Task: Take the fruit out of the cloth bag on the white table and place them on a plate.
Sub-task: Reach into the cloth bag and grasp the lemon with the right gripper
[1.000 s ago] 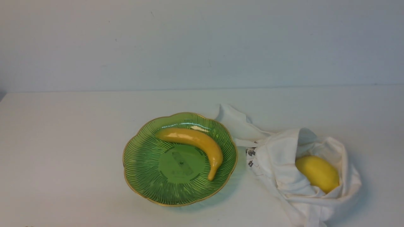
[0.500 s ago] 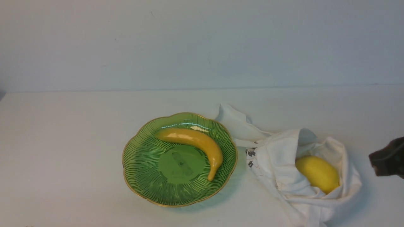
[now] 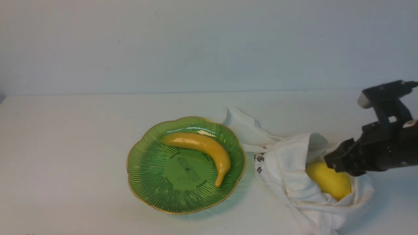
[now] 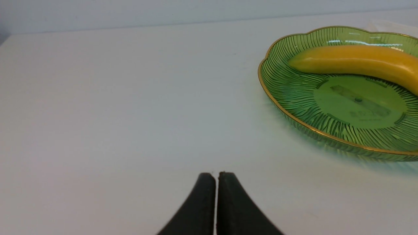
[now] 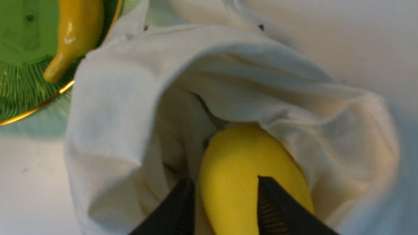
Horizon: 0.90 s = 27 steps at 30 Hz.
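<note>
The yellow lemon [image 3: 328, 184] lies inside the open mouth of the white cloth bag [image 3: 287, 163] on the white table [image 3: 65, 147], right of the green gold-rimmed plate [image 3: 140, 182]. My right gripper [image 3: 330, 162] hovers at the bag's mouth, just over the lemon. In the right wrist view the gripper [image 5: 225, 181] is open and holds nothing: one finger is beside the lemon [image 5: 235, 163], the other is in front of its top, with the bag [image 5: 130, 98] folded around it. My left gripper [image 4: 215, 174] is shut and empty, low over bare table left of the plate [image 4: 294, 107].
A yellow-orange banana [image 3: 202, 145] lies in the plate; it also shows in the left wrist view [image 4: 352, 60] and the right wrist view [image 5: 78, 29]. The bag's strap end [image 3: 241, 127] reaches behind the plate's right rim. A pale wall stands behind the table.
My right arm has come into the front view from the right and moved left and down to the bag's mouth over the lemon. The lemon, bag, plate and banana have not moved.
</note>
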Tool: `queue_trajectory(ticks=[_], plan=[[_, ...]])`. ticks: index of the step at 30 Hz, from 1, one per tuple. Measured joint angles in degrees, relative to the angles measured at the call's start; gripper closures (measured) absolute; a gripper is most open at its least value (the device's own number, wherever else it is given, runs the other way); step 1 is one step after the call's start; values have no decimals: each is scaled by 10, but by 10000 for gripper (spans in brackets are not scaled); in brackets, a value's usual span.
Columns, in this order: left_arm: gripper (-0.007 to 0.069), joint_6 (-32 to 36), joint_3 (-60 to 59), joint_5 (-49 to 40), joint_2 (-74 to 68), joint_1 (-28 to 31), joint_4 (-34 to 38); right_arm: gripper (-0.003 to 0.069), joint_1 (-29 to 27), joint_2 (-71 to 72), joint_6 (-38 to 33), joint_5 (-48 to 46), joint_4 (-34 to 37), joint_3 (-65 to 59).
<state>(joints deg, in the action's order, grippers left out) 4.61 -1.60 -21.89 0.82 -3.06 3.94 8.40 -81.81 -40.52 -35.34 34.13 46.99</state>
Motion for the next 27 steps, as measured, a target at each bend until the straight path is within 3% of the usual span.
queue_trajectory(ticks=[2,9,13,27], plan=[[632,0,0,0,0,0,0,266,18,-23,0,3,-18,24],[632,0,0,0,0,0,0,100,24,-60,40,-8,-93,47],[632,-1,0,0,0,0,0,84,25,-63,71,-14,-119,47],[632,-1,0,0,0,0,0,81,39,-116,73,-14,-142,48]])
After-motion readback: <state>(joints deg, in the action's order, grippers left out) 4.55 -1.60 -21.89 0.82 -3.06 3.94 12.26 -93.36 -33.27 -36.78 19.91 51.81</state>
